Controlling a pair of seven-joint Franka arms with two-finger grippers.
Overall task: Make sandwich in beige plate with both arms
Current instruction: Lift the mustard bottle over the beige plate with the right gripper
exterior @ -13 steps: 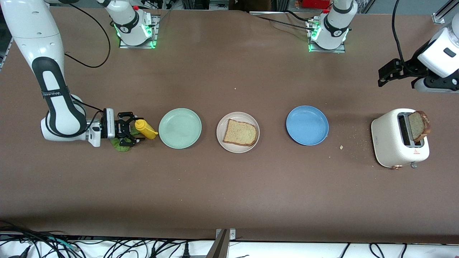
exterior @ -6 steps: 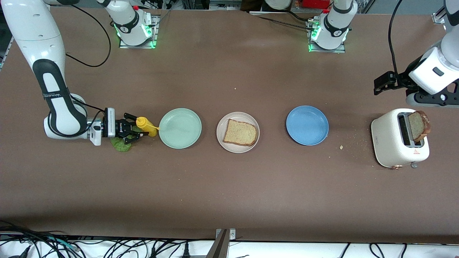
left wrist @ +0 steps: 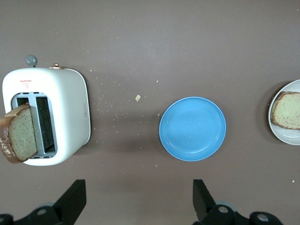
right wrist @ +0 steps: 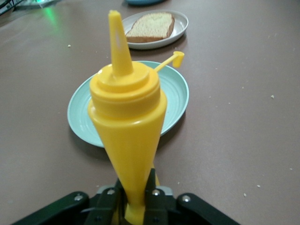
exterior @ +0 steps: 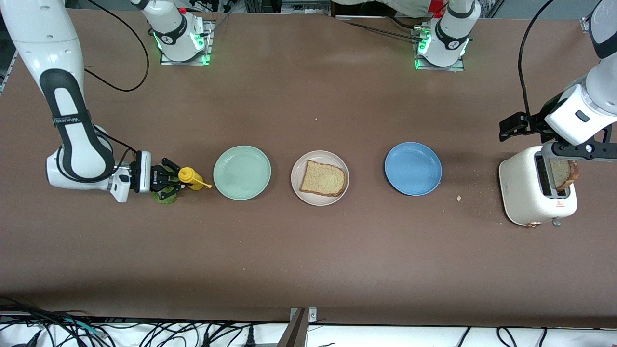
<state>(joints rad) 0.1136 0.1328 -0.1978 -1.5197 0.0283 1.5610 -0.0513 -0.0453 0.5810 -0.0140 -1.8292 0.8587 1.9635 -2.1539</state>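
One light-brown bread slice (exterior: 323,178) on beige plate (exterior: 297,168), right fingers (right wrist: 108,200) seemingly clamping yellow bottle (right wrist: 127,126), left fingers (left wrist: 75,200) spread.

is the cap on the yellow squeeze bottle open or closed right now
Open. The yellow plastic squeeze bottle shows a bare pointed nozzle, and its small tethered cap hangs off to the side over the mint-green round plate.

Three plates (exterior: 242,172), two bread slices (exterior: 323,178), one toaster (exterior: 523,193), one mustard bottle (exterior: 189,178).
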